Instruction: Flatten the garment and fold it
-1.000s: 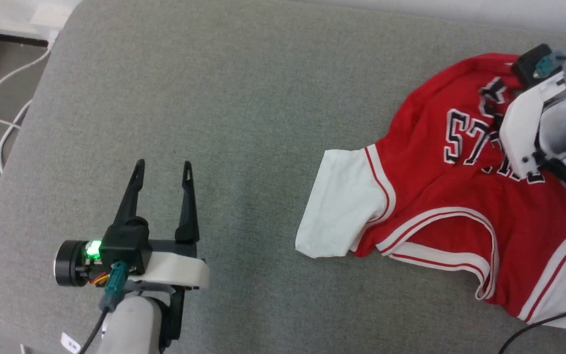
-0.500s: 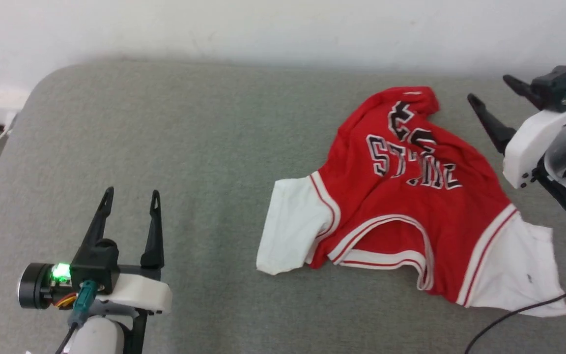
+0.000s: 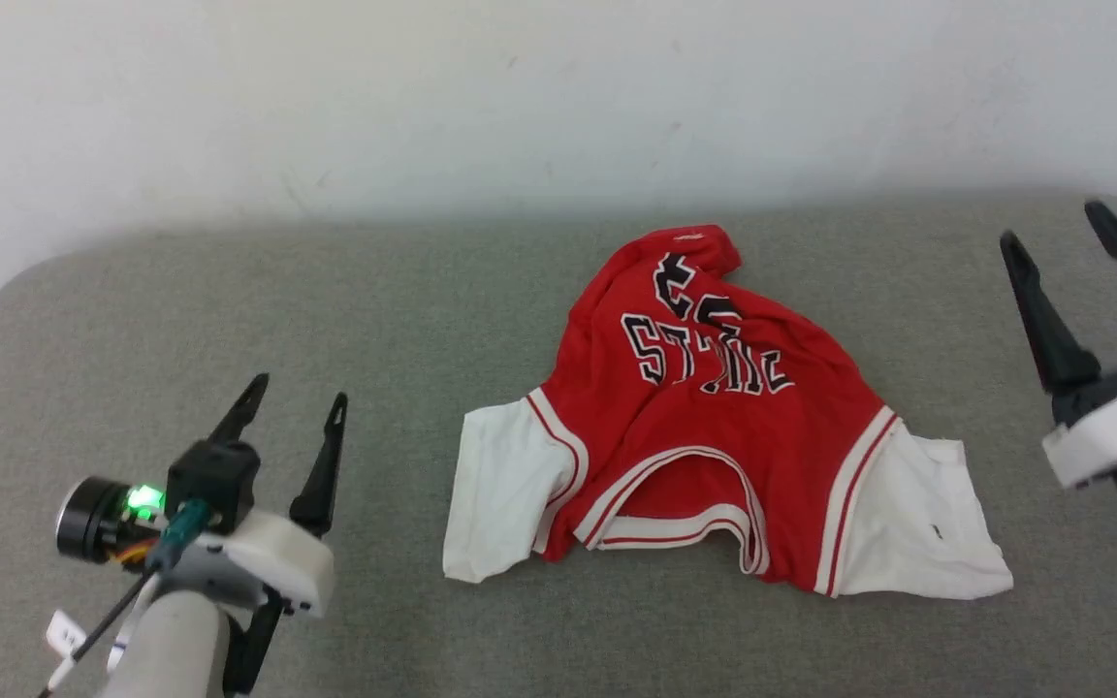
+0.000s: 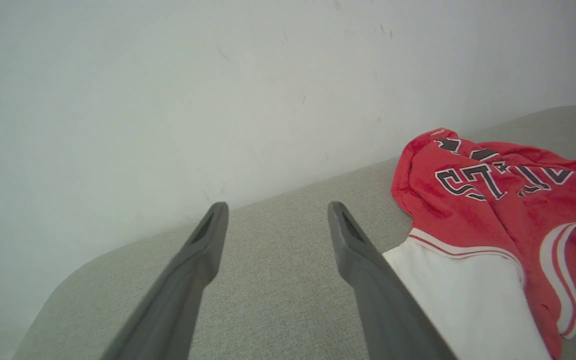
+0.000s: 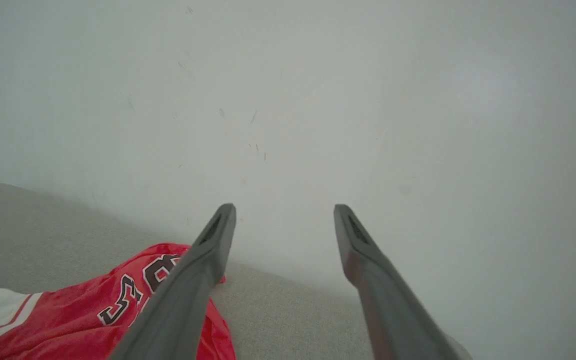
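Left claw (image 3: 299, 390), jaws apart and empty, hovers well left of the red jersey T-shirt with white short sleeves (image 3: 714, 436), which lies rumpled, lettering up; right claw (image 3: 1051, 223), likewise spread and empty, is well right of it. Judgement: flatten first. Pinch the bunched far hem at both corners and draw it evenly away from the collar. Beneath the shirt, grey fabric-covered worktop (image 3: 374, 310); behind it, scuffed white wall (image 3: 520, 97).

A grey fabric surface (image 3: 520, 630) with rounded corners meets a scuffed white wall (image 3: 520, 97).
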`<state>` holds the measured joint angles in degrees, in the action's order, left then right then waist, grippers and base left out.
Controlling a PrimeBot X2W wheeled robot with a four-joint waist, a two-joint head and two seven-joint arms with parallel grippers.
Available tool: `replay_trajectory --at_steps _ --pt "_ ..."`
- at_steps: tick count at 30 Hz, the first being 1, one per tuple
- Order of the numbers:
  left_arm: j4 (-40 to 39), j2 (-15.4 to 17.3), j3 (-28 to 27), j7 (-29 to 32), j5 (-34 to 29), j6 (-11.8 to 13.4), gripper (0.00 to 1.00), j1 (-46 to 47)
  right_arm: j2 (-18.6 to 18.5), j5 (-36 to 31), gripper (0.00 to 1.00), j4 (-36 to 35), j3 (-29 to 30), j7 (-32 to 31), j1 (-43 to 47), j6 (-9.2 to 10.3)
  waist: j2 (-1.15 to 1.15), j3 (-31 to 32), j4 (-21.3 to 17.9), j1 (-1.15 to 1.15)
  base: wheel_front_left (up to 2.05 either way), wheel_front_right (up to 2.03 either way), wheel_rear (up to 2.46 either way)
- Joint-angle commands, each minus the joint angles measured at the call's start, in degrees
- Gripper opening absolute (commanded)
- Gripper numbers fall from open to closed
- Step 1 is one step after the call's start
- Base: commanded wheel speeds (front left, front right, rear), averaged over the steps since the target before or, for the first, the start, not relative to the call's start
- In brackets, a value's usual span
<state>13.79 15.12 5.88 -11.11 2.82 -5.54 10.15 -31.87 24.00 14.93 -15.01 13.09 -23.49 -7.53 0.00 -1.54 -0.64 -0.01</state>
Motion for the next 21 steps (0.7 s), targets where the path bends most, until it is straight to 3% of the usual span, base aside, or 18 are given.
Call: replay_trajectory --at_steps 1,6,8,13,21 --pt "0.44 0.70 0.96 2.34 1.15 -0.75 1.00 2.20 2.54 -2.67 1.00 -4.67 3.96 -1.68 4.70 0.04 0.00 0.74 -0.97 0.01 0.00 0.00 0.00" --pt "1.25 3.24 6.59 13.39 5.07 -1.83 1.00 7.02 10.08 -9.76 1.00 -15.06 13.74 -6.76 17.25 0.04 0.00 -0.13 -0.86 0.01 0.00 0.00 0.00" --pt "1.25 3.76 8.73 16.16 6.89 -1.88 1.00 8.10 11.55 -11.25 1.00 -16.58 14.75 -7.44 19.38 0.04 0.00 -0.40 -0.71 0.01 0.00 0.00 0.00" --pt "0.69 8.63 20.92 31.50 19.43 -1.92 1.00 14.36 18.58 -14.44 1.00 -21.32 17.77 -8.75 26.25 0.04 0.00 -1.48 -0.45 0.01 0.00 0.00 0.00" --pt "-0.37 15.18 39.14 51.65 34.62 -1.93 1.00 25.63 20.19 -16.86 1.00 -21.40 17.86 -8.24 27.44 0.04 0.00 -3.31 -1.25 0.01 0.00 0.00 0.00"
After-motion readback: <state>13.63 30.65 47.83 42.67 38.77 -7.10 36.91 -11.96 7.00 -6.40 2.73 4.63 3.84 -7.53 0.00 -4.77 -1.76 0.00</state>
